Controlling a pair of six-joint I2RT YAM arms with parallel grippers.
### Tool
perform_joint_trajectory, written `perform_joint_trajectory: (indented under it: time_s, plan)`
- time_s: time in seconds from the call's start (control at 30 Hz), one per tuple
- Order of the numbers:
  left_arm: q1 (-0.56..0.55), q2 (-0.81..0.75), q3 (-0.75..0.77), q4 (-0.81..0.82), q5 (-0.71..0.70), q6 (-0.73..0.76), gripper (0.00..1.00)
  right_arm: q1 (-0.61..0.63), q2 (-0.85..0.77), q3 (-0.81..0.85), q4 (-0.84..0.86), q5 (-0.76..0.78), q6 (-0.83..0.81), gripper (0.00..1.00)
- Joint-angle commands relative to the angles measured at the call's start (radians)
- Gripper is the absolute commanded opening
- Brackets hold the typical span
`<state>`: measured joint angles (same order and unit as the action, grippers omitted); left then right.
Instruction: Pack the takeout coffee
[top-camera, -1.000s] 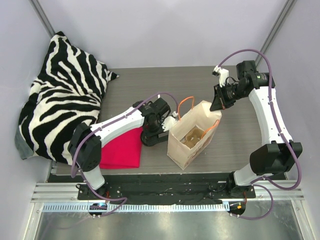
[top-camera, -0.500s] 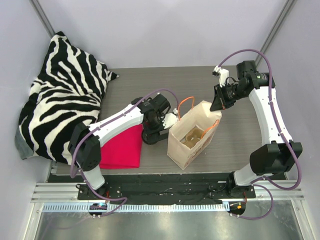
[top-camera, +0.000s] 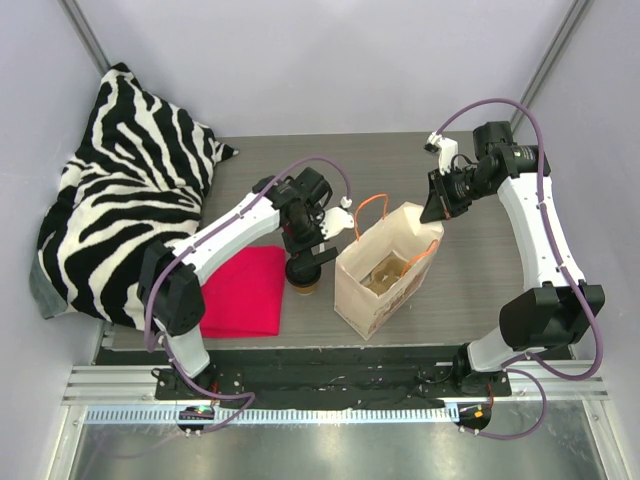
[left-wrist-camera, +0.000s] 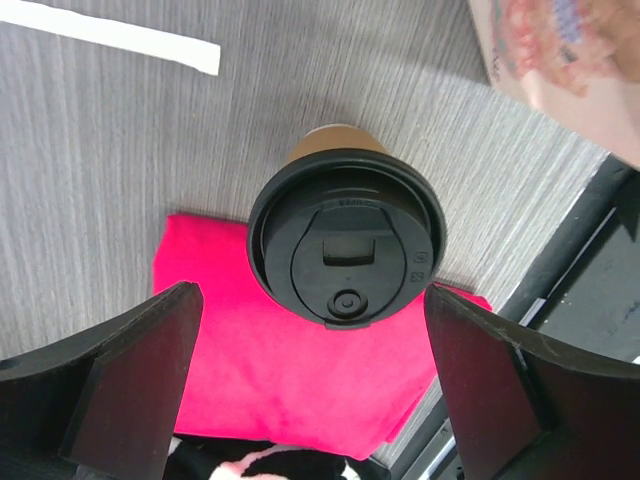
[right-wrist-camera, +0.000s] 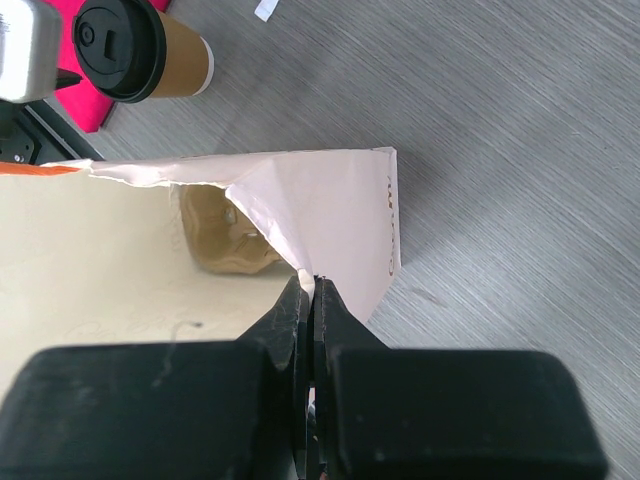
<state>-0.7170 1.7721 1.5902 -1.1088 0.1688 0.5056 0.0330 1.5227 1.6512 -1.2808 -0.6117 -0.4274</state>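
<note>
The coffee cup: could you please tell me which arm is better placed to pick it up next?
Left arm. Its open jaws hang directly above the lidded cup, one on each side; the right arm's jaws are shut on the paper bag's rim.

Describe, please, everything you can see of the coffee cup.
The cup is small, of brown paper, closed with a round black plastic lid that has a sip tab and a small dimple. It stands upright on the grey table, at the edge of the red cloth, left of the bag. The left tool hangs open above it, a finger at each side, touching nothing.
</note>
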Motion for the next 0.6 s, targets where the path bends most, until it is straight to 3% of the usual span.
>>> perform_joint_trajectory:
  time_s: [0.0,0.57]
  plan:
    - [-0.002,0.0,0.079,-0.052,0.037,-0.03,0.96,0.004,-0.015,0.021,-0.011,-0.005,-0.014,0.01]
    - [-0.022,0.029,0.037,-0.048,-0.009,-0.114,0.96,0.004,-0.019,0.005,-0.005,-0.013,-0.02,0.01]
